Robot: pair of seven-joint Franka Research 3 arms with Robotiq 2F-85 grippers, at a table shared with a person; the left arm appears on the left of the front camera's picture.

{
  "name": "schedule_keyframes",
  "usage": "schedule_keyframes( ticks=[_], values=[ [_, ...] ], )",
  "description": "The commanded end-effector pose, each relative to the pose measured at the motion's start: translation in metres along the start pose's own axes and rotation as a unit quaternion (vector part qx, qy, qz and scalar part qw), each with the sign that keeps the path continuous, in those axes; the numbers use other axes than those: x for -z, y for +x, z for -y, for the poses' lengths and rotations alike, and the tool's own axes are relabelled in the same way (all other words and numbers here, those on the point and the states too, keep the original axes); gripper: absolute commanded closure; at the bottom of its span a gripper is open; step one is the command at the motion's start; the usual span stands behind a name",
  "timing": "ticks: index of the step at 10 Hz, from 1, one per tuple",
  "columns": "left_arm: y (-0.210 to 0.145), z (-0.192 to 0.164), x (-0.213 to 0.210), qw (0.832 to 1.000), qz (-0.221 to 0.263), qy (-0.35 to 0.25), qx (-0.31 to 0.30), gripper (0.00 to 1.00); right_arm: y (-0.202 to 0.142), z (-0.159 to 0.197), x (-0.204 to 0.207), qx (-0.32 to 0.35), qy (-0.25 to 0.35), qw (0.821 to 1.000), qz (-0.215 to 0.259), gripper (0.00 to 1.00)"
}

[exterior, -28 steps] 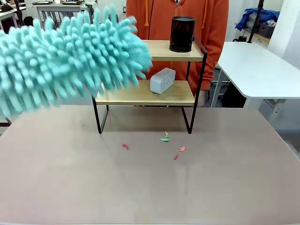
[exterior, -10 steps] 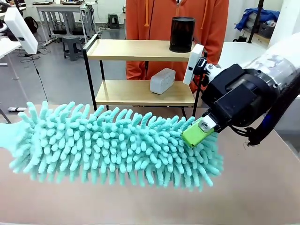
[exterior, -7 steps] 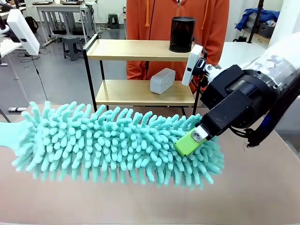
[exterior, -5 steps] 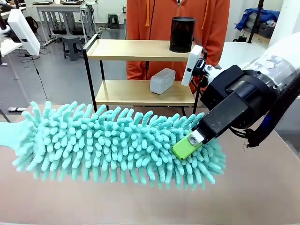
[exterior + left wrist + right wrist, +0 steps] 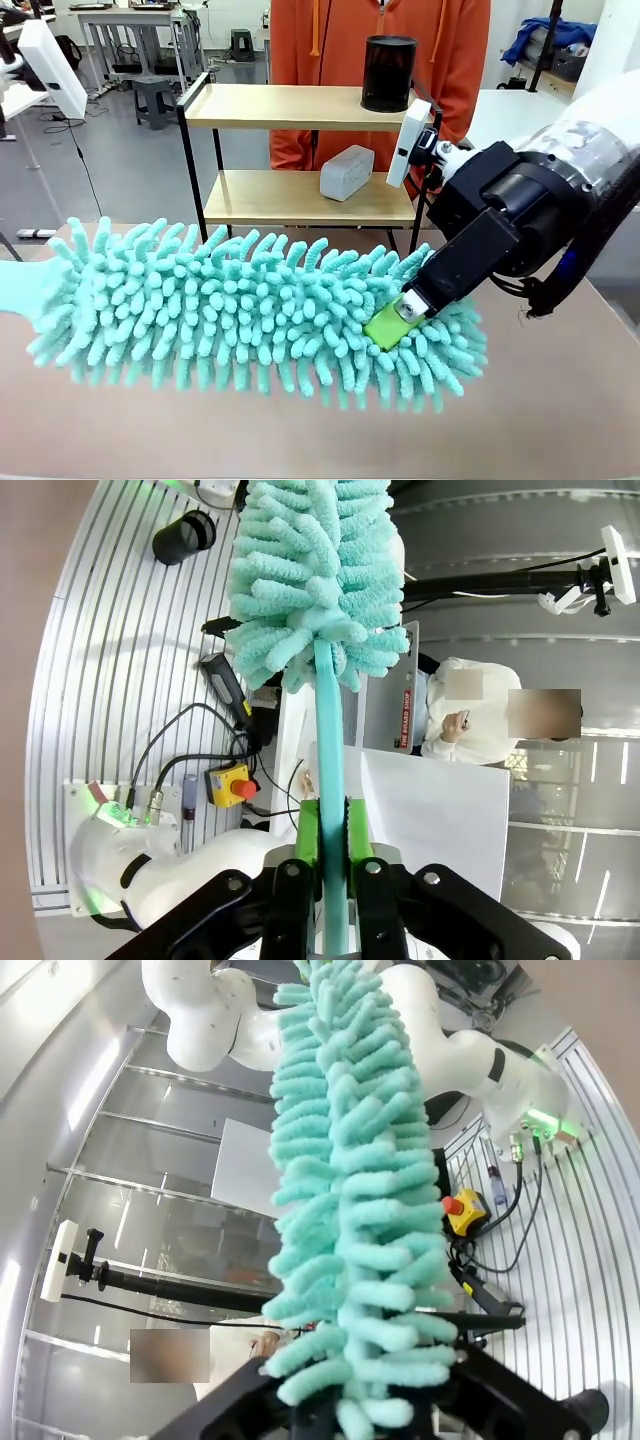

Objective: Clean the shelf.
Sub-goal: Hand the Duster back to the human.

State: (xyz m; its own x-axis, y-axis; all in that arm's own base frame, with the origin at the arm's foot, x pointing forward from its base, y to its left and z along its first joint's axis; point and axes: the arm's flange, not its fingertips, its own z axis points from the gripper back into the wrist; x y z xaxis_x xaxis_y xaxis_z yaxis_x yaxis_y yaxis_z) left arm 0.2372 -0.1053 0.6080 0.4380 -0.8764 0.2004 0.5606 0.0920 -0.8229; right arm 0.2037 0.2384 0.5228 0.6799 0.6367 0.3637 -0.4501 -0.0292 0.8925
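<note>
A long teal fluffy duster hangs level across the front view, well above the brown table. My left gripper is shut on its thin teal handle. At the duster's right end, my right gripper presses a green pad into the fluff; its fingers are closed around the duster in the right wrist view. Behind stands the shelf, with a black cylinder on the top board and a grey-white box on the lower one.
A person in an orange top stands behind the shelf. A white table lies at the back right. The duster hides the table's middle. My right arm's bulky black wrist sits just right of the shelf's leg.
The duster came down from the upper left to hang well above the table, and my right arm came in. Over the last second its green pad slid down-left into the fluff.
</note>
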Motion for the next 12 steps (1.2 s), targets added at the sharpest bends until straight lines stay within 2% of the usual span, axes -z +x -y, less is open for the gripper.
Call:
schedule_keyframes(
  ticks=[1,2,3,4,5,6,7,8,9,10,11,12],
  values=[
    [0.001,0.004,-0.002,1.000,0.021,0.015,-0.009,0.32,-0.008,0.003,-0.002,-0.013,0.008,1.000,-0.012,1.00],
    [-0.003,0.005,-0.008,0.999,0.037,0.013,-0.009,0.13,-0.009,0.003,-0.008,-0.011,0.010,1.000,-0.004,1.00],
    [-0.010,0.003,-0.017,0.997,0.066,0.023,-0.017,0.00,-0.011,0.002,-0.015,-0.011,0.005,1.000,0.006,1.00],
    [-0.022,-0.001,-0.030,0.993,0.111,0.032,-0.029,0.00,-0.013,0.001,-0.023,-0.011,-0.002,1.000,0.018,1.00],
    [-0.039,-0.011,-0.047,0.980,0.184,0.051,-0.055,0.00,-0.018,0.001,-0.035,-0.004,-0.007,0.999,0.034,1.00],
    [-0.062,-0.027,-0.067,0.951,0.296,0.043,-0.084,0.00,-0.025,0.000,-0.053,0.005,-0.020,0.998,0.055,1.00],
    [-0.081,-0.043,-0.083,0.910,0.399,0.036,-0.108,0.00,-0.033,-0.004,-0.072,0.010,-0.025,0.997,0.074,1.00],
    [-0.107,-0.060,-0.100,0.845,0.522,0.002,-0.113,0.00,-0.041,-0.012,-0.093,0.007,-0.037,0.994,0.099,1.00],
    [-0.131,-0.074,-0.116,0.783,0.612,-0.050,-0.098,0.00,-0.054,-0.023,-0.118,0.002,-0.053,0.990,0.129,1.00],
    [-0.147,-0.086,-0.121,0.742,0.656,-0.085,-0.105,0.00,-0.070,-0.036,-0.141,-0.008,-0.056,0.986,0.159,1.00],
    [-0.151,-0.103,-0.122,0.711,0.685,-0.091,-0.130,0.00,-0.089,-0.051,-0.166,-0.029,-0.059,0.977,0.204,1.00],
    [-0.148,-0.123,-0.122,0.694,0.699,-0.083,-0.151,0.00,-0.105,-0.064,-0.187,-0.049,-0.062,0.965,0.248,1.00]
  ],
)
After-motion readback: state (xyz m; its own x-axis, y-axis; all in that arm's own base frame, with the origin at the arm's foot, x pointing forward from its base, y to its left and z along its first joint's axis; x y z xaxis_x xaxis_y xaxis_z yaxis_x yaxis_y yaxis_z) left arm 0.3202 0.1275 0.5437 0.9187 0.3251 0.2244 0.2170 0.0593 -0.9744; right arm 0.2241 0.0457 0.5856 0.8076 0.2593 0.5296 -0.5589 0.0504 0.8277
